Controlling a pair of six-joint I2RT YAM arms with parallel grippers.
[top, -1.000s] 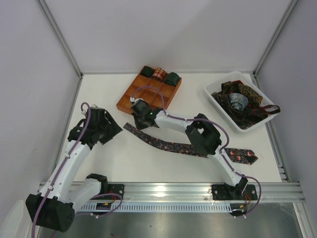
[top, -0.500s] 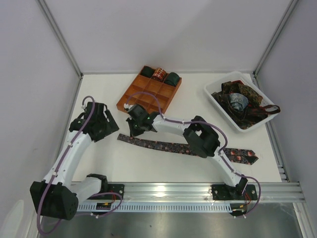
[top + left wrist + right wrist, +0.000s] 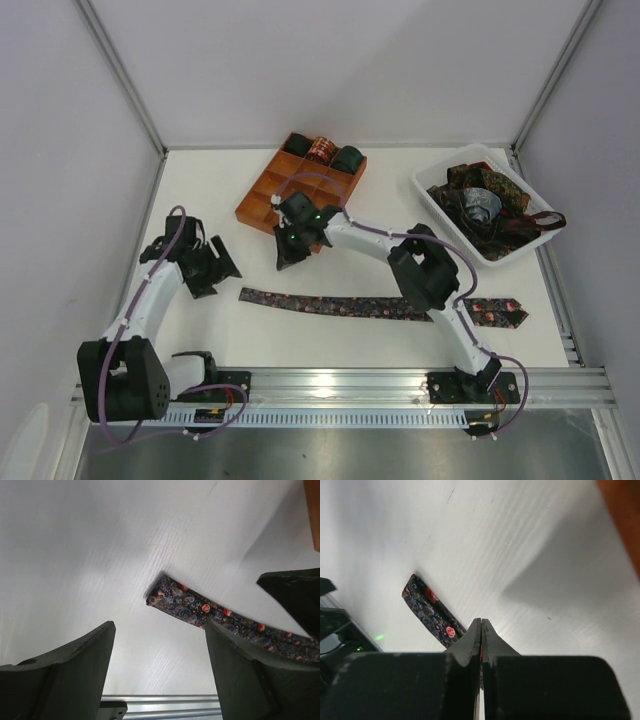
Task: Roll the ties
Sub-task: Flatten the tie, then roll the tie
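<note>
1. The tray (image 3: 262, 200), orange-brown and gridded, sits on the white table (image 3: 200, 180) and serves as the landmark here.
2. Three rolled ties stand in the tray's far row: a dark green coil (image 3: 296, 146), a reddish coil (image 3: 320, 150) and another dark green coil (image 3: 348, 158).
3. One flat tie (image 3: 340, 304), dark with a red floral print, lies stretched out on the table on the near side of the tray, apart from it. Its narrow end points to the tray's left and its wider end runs well off to the tray's right.
4. The left gripper (image 3: 212, 268) hovers to the left of the tray and nearer the arm bases. Its jaws stand wide apart and hold nothing.
5. In the left wrist view, the narrow end of the flat tie (image 3: 200, 607) lies on the table beyond the spread fingers of the left gripper (image 3: 159, 630), and a corner of the tray (image 3: 315, 510) shows at the top right.
6. The right gripper (image 3: 284, 260) hangs just off the tray's near edge, between the tray and the flat tie. Its fingers are pressed together, and no fabric is clearly caught between them.
7. To the right of the tray sits a white bin (image 3: 432, 208) holding a heap of loose ties (image 3: 490, 205).
</note>
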